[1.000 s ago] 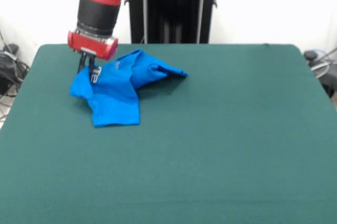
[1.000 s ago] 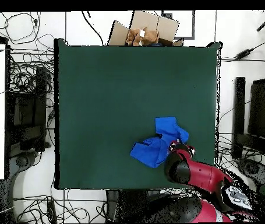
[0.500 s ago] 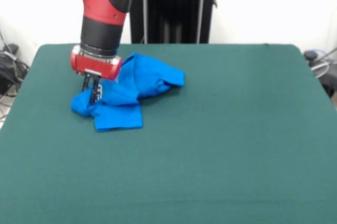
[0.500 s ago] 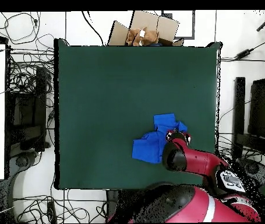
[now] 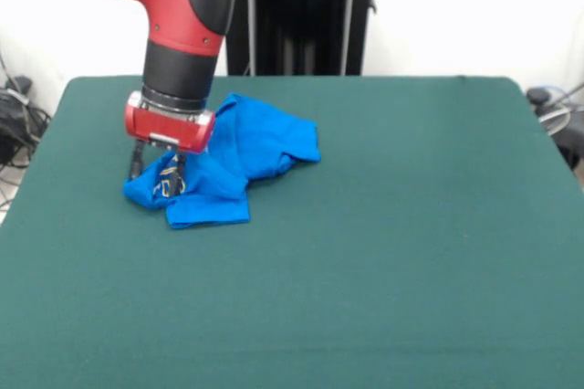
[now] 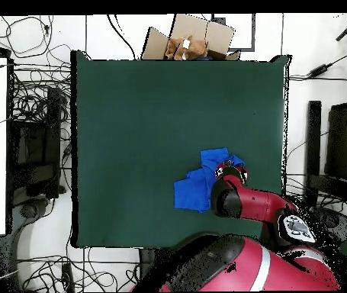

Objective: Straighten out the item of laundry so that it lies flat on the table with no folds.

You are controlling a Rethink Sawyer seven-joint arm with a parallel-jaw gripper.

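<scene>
On the counter, in the far-left part as the front view has it, lies the item of laundry: a bright blue T-shirt, bunched and folded over itself, not flat. One flap reaches forward toward the camera with a fairly straight lower edge; a thicker, crumpled mass sits behind it and to the right, ending in a blunt corner. A bit of pale print shows on the cloth at the left end, too small to read.

The hand stands over that left end, fingers spread apart, one dark finger on each side of a small raised ridge of blue cloth. The tips reach down to the fabric; whether they press it cannot be told. The hand is released, nothing clamped.

Overhead view: the shirt lies in the lower right part of the green top, well inside the edges, with the red and black arm covering its right side.

Beyond the counter's top edge in that view sits an open cardboard box. Cables litter the floor round about.
</scene>
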